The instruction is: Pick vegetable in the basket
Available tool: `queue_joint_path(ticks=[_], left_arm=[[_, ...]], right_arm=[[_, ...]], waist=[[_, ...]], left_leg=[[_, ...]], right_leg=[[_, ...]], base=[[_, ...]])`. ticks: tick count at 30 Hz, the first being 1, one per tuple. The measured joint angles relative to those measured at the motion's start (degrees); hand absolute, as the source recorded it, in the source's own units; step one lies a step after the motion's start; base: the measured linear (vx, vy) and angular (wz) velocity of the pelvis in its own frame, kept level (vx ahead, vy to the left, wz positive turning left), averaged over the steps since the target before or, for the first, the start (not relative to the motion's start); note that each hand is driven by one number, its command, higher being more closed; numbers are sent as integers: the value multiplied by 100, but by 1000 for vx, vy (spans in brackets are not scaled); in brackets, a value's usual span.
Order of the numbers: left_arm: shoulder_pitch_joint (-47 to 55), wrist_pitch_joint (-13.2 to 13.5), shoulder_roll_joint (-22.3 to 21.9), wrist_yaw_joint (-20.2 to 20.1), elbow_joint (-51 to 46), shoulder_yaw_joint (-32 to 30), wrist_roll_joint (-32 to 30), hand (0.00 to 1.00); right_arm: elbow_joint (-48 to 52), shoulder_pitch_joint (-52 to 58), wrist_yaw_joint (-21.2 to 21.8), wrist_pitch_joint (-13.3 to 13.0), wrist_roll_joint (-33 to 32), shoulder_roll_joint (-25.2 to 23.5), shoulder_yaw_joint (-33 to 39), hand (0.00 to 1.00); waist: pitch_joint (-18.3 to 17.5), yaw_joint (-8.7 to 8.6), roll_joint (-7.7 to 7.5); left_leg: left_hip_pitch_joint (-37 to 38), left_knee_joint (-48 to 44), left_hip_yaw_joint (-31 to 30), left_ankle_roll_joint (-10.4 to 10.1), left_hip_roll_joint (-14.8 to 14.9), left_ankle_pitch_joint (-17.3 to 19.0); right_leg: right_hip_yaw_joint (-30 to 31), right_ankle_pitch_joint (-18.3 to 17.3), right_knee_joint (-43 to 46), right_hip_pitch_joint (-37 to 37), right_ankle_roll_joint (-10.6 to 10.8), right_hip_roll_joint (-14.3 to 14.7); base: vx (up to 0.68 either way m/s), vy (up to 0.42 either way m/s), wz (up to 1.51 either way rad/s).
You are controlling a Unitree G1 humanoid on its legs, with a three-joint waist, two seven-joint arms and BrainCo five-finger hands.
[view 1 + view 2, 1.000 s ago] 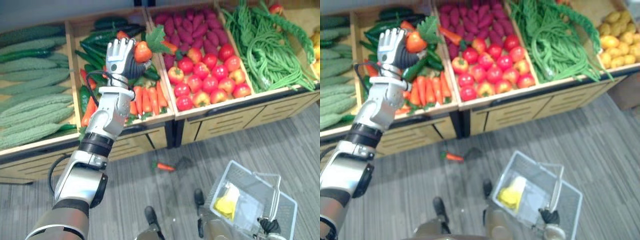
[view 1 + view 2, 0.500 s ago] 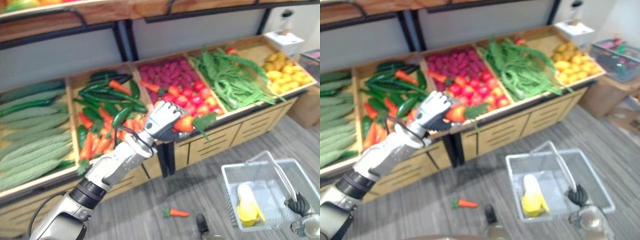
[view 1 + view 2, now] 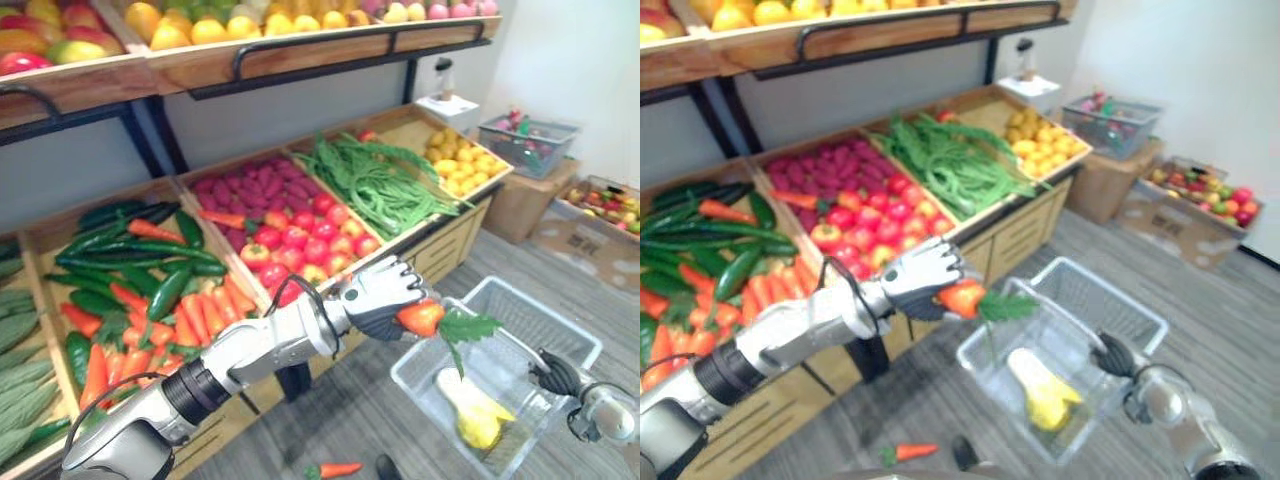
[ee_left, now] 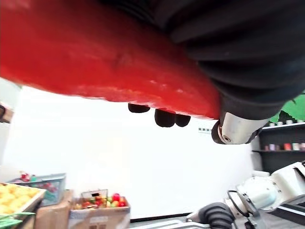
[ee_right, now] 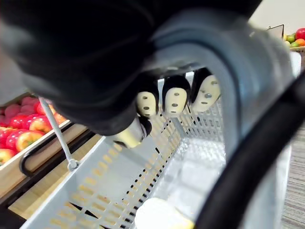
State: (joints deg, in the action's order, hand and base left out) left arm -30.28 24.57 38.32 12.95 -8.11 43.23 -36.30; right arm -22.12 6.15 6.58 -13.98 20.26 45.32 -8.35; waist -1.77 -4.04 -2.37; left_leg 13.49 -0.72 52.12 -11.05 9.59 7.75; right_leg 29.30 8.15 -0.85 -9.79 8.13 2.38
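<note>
My left hand [image 3: 378,296] is shut on a red-orange carrot [image 3: 420,317] with a green leafy top [image 3: 464,327]. It holds the carrot just above the far-left rim of the clear plastic basket [image 3: 574,338]. In the left wrist view the carrot [image 4: 95,57] lies across the palm with the fingertips [image 4: 165,117] curled round it. My right hand [image 3: 556,377] is shut on the basket's handle; the right wrist view shows its fingers [image 5: 174,100] curled round that handle over the basket [image 5: 119,191]. A yellow vegetable [image 3: 474,415] lies inside the basket.
A wooden produce stand [image 3: 440,250] holds bins of carrots and green peppers [image 3: 150,300], red tomatoes [image 3: 300,250], green beans [image 3: 375,185] and yellow fruit [image 3: 460,165]. One carrot [image 3: 335,469] lies on the floor. Cardboard boxes of fruit [image 3: 595,215] stand at the right.
The camera has swung to the right. My left hand has carried the carrot from in front of the stand over to the basket's rim. The right hand still holds the basket.
</note>
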Motion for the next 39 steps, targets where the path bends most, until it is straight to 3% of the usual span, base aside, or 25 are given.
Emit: queue_joint_path(ticks=[7,13,21,28,39], left_arm=[[2,58,-238,-243,100,431,238,100],[3,57,-439,-477,374,757,309,100],[5,77,-721,-743,770,1126,462,100],[4,115,-969,-884,1145,1352,459,100],[-12,92,-1336,-901,2216,1492,287,100]], right_arm=[[421,-487,169,-191,-44,293,-847,100],[653,-736,273,-254,-295,395,-1017,100],[1167,-943,285,-243,-1385,453,-1017,100],[1623,-988,402,-242,-1558,582,-1029,100],[2418,-1417,717,-266,-1886,1102,-1685,100]], waist=[[-21,-52,34],[-51,-106,100],[-55,-360,243],[-23,-395,290],[87,-565,310]], left_leg=[[151,-585,580,-88,173,406],[171,-972,870,-130,337,654],[286,-1149,1283,-219,419,750],[314,-1185,1490,-251,417,770],[360,-1342,1671,-285,512,836]], right_leg=[[539,46,102,-6,27,220],[805,50,142,-41,35,365],[1164,65,223,-116,56,589],[1349,72,289,-205,68,694],[1505,79,309,-226,76,810]], base=[[6,11,-43],[-5,4,-23],[-12,0,-27],[-3,-14,-15],[14,-11,-8]])
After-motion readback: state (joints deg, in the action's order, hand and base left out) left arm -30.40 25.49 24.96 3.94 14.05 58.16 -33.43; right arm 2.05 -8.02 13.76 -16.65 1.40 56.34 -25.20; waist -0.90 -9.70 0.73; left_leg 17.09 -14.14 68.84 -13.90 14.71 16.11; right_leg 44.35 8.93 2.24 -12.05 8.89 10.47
